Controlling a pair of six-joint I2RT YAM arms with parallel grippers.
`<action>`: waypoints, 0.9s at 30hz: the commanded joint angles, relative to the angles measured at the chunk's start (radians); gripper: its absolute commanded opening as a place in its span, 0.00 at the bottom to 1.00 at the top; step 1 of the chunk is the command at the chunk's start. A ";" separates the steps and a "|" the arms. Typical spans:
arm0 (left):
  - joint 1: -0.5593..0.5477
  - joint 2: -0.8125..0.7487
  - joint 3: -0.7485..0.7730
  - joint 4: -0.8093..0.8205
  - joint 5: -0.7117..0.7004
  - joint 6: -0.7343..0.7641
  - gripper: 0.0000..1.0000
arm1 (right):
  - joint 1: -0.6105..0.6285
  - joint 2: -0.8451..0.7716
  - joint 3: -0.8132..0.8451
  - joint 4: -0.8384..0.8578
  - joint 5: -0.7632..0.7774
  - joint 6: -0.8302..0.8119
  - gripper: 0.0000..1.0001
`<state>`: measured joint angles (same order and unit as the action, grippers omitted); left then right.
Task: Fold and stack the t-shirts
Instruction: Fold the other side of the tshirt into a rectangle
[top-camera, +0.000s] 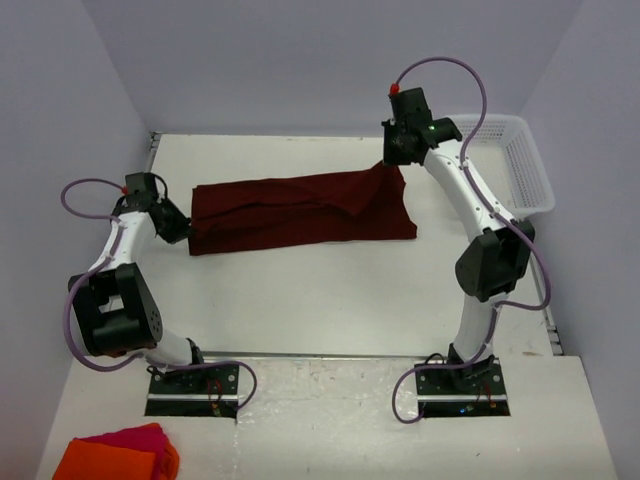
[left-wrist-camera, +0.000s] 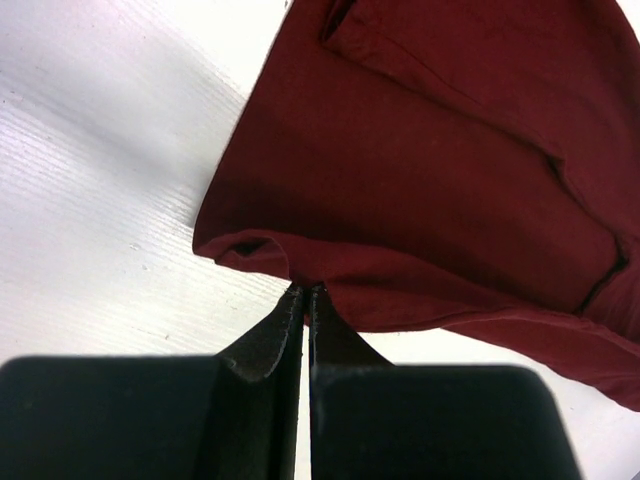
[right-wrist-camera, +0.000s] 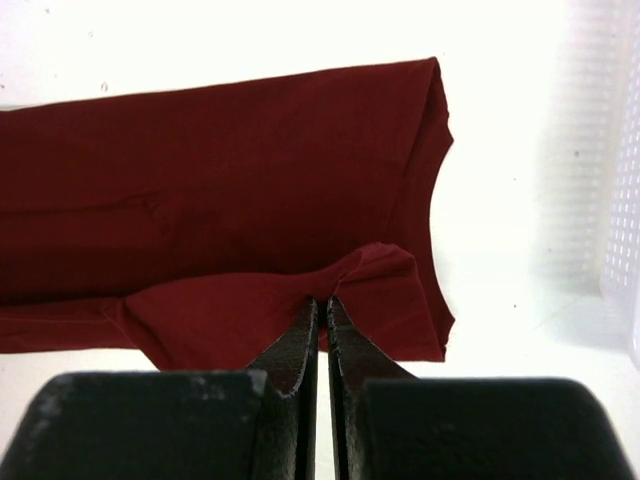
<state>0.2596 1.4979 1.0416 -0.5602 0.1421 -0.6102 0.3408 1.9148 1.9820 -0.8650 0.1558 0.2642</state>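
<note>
Desk (top-camera: 330, 300): white, carries all items.
T-shirt (top-camera: 300, 212): dark maroon, laid as a long folded band across the far middle of the desk, its right far corner lifted.
Basket (top-camera: 520, 165): white mesh, far right edge.
Orange and pink cloths (top-camera: 120, 452): piled at the near left corner.
Left end effector (left-wrist-camera: 305, 295): jaws closed, pinching the t-shirt's left hem.
Right end effector (right-wrist-camera: 322, 302): jaws closed, pinching a raised fold at the t-shirt's right end.

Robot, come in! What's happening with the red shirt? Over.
Left gripper shut on dark maroon soft t-shirt, left end. Right gripper shut on its right end. White mesh basket stands apart, right.
</note>
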 joint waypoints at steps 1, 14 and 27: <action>0.009 0.015 0.038 0.046 0.004 -0.011 0.00 | -0.020 0.039 0.087 -0.029 -0.030 -0.037 0.00; 0.009 0.084 0.083 0.086 0.004 -0.025 0.00 | -0.037 0.187 0.181 -0.054 -0.128 -0.057 0.00; -0.028 0.040 0.201 0.178 -0.187 -0.047 1.00 | -0.066 0.394 0.363 0.240 -0.290 -0.115 0.71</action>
<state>0.2554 1.6489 1.1835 -0.4267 0.0963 -0.6697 0.2829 2.3859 2.3795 -0.8017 -0.0990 0.1986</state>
